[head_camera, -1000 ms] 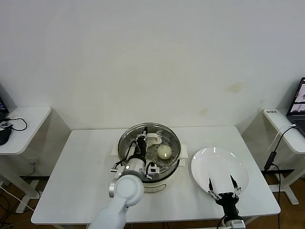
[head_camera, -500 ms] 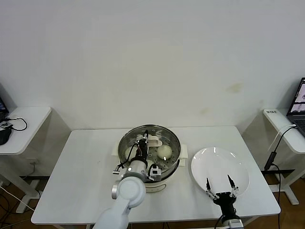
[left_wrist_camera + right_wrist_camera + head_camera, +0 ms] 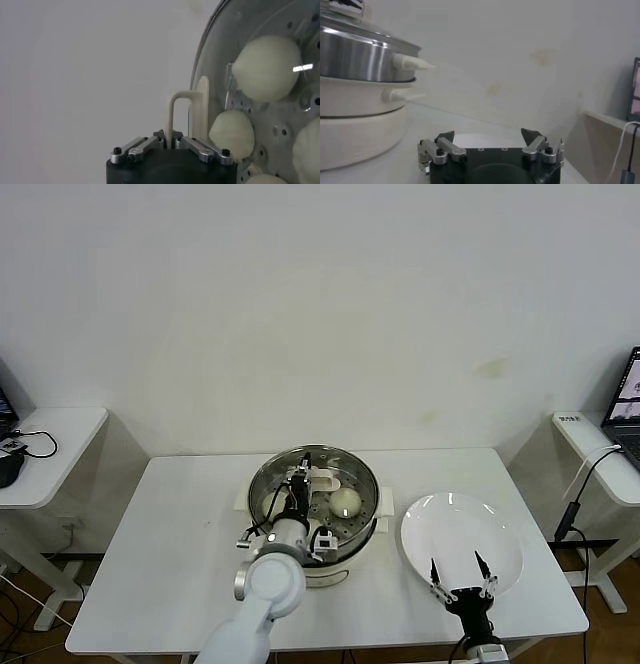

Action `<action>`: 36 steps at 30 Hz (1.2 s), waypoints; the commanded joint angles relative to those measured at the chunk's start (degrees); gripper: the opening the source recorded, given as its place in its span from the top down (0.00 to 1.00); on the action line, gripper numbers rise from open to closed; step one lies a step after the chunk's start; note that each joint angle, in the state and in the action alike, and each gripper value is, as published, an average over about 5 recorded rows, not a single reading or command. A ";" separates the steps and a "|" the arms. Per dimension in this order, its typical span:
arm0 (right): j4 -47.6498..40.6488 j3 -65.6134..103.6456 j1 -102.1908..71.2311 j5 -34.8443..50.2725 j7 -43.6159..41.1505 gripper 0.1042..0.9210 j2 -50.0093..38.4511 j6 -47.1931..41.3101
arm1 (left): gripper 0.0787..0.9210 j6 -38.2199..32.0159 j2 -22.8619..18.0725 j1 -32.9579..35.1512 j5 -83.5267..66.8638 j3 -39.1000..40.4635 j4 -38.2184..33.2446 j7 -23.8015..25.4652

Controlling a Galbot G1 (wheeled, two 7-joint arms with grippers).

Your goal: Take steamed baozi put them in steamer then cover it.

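**Left gripper on the cover's handle, lid down over the buns**

On the table (image 3: 170,534) the steamer (image 3: 372,484) stands near the middle, and the cover (image 3: 355,474) looks seated on its rim. The left arm reaches in from the near side. The left gripper (image 3: 299,486) hangs right over the lid and points almost level at the cream handle (image 3: 322,477).

In the left wrist view the handle (image 3: 187,115) rises as a thin loop straight out of the left gripper (image 3: 172,142). The gripper is set narrow about it, but I cannot tell whether it pinches the handle or stands just loose of it.

From the head view the handle seems to lie roughly side to side, and the gripper sits at its left end, not its middle. So the handle lies directly in front of the gripper. As I judge it, the way clear is straight back, since any sideways pull could drag the lid off its seat.

Under the glass the baozi (image 3: 265,60) lie on the perforated tray. One baozi (image 3: 345,502) also shows plainly from the head.

To the right of the steamer is a white plate (image 3: 412,534) with nothing on it. At its near edge the right gripper (image 3: 456,576) waits with its jaws spread wide and nothing in them, and the right wrist view shows the same right gripper (image 3: 487,137). It is well apart from the cover, and the left arm is the nearer by far.
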 commanded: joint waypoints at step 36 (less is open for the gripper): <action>6.01 -3.96 -8.43 4.86 -1.15 0.12 -4.13 -1.28 | 0.12 -24.76 9.18 49.00 -93.05 -31.80 -24.05 -30.33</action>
